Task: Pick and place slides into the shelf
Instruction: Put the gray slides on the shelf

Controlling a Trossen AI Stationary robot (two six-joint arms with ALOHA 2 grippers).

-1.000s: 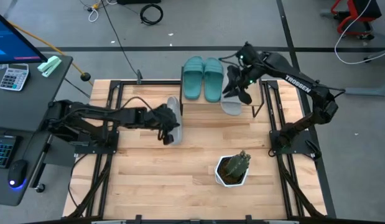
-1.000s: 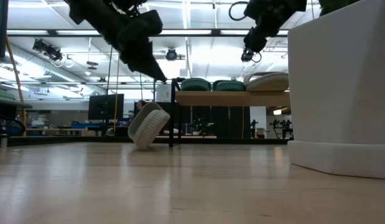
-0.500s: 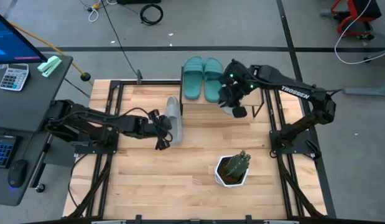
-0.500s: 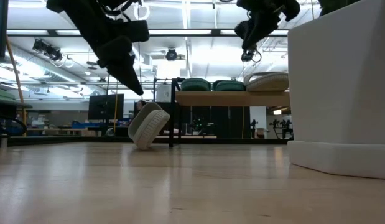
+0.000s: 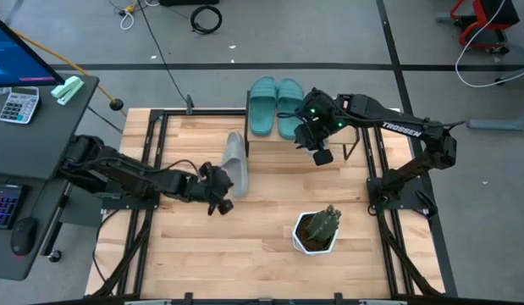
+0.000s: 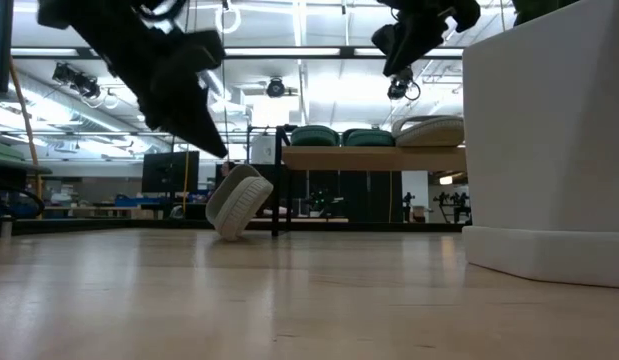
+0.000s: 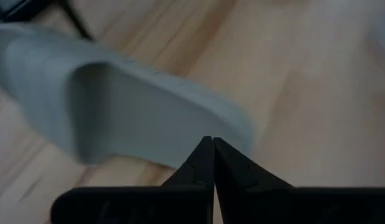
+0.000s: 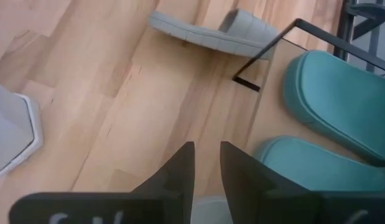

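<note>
The left gripper (image 5: 217,188), fingers pressed together on nothing, has backed away from the grey slide (image 5: 235,158), which leans on its edge against the shelf (image 6: 369,157). The right gripper (image 5: 317,142), slightly parted and empty, has drawn back towards the front edge of the shelf, where both teal slides (image 5: 277,105) and one grey slide sit. One slide remains.

- Two slides (image 5: 275,105) on the shelf (image 6: 369,157) are teal-green — their footbeds smooth.
- The slide (image 5: 236,158) leaning at the shelf's leg is light grey; another grey one (image 6: 429,131) lies on top.
- Shelf top is pale wood, legs thin and black.
- The bench (image 5: 245,229) shows light planks.
- The pot (image 5: 315,239) is white, its plant green.
- Both arms are dark; white lettering, probably a brand name, marks the right one.
</note>
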